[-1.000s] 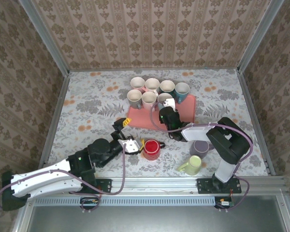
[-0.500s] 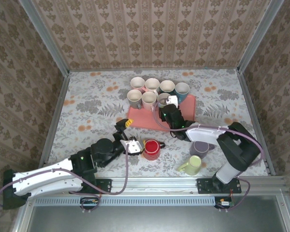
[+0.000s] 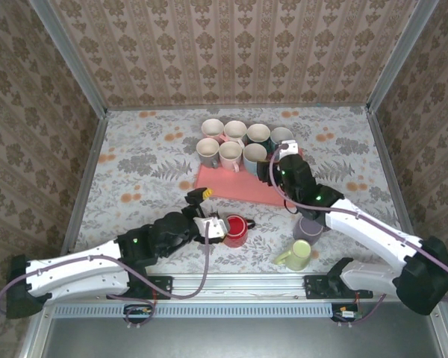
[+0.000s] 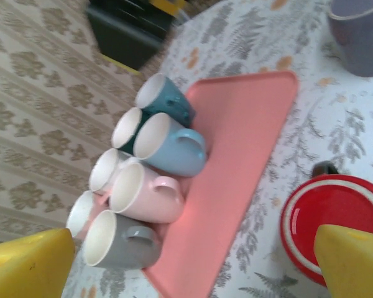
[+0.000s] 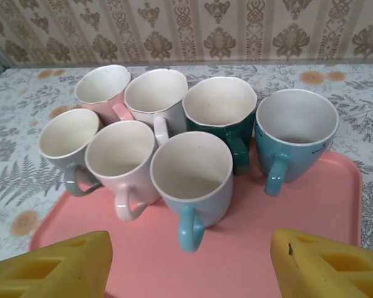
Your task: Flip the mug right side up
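Note:
A red mug point(image 3: 235, 230) stands on the table near the front, its flat base with a pale ring point(image 4: 336, 217) facing up. My left gripper point(image 3: 207, 210) is just left of it, open, with nothing between the yellow fingers point(image 4: 28, 267). My right gripper point(image 3: 282, 154) hovers over the pink tray point(image 3: 231, 186), open and empty point(image 5: 191, 267). A light blue mug point(image 5: 193, 177) stands upright on the tray just ahead of it, apart from both fingers.
Several more upright mugs point(image 5: 155, 99) crowd the tray's far side. A purple mug point(image 3: 310, 227) and a yellow-green mug point(image 3: 296, 255) sit on the table at the front right, close to the right arm. Walls enclose three sides.
My right gripper opened, let go of the light blue mug and drew back to the right. The left gripper edged closer to the red mug, still open.

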`<state>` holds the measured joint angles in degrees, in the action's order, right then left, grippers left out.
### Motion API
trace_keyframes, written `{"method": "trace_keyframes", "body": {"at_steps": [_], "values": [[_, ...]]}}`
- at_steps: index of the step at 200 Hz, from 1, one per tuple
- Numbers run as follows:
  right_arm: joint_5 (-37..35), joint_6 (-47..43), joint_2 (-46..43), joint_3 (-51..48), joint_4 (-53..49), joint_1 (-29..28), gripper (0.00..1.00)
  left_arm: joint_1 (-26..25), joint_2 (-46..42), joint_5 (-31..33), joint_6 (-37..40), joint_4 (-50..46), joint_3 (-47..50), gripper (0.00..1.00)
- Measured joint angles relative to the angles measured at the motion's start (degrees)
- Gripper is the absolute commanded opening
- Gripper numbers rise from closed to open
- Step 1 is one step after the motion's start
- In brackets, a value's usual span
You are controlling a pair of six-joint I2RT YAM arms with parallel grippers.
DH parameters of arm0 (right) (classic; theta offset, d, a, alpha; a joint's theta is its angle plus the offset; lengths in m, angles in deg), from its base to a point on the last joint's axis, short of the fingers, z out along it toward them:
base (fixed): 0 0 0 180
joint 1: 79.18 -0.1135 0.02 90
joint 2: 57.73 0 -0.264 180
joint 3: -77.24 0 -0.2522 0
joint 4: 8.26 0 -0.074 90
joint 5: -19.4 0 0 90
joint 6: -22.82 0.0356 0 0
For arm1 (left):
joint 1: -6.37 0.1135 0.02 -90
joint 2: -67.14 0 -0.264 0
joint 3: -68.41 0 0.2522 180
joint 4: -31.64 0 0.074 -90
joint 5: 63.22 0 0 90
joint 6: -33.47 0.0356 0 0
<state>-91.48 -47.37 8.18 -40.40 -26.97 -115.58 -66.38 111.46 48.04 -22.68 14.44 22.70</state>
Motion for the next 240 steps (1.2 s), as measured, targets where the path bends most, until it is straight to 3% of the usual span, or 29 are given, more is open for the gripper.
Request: {"method": "trace_keyframes", "body": {"at_steps": [29,65,106,208,240], "values": [[0.0,2.3,-4.8,3.1,-8.2,0.9,0.64,-0.3,6.4,-6.0,-3.0,-3.7,-5.2,1.0],[1.6,6.4,-11.3,4.0,-15.9,7.3,0.66,-1.6,18.6,-13.5,-8.9,-7.1,-14.3,0.99],[1.2,8.1,-16.3,4.0,-21.0,8.5,0.73,-3.8,33.5,-18.1,-14.4,-8.0,-22.8,0.98],[-3.0,7.4,-25.0,5.3,-26.0,10.9,0.74,-5.3,61.3,-32.2,-21.8,-22.2,-53.3,0.95],[-3.2,6.9,-25.9,5.3,-26.6,11.5,0.75,-5.3,66.9,-34.5,-24.5,-28.7,-60.3,0.88]]}}
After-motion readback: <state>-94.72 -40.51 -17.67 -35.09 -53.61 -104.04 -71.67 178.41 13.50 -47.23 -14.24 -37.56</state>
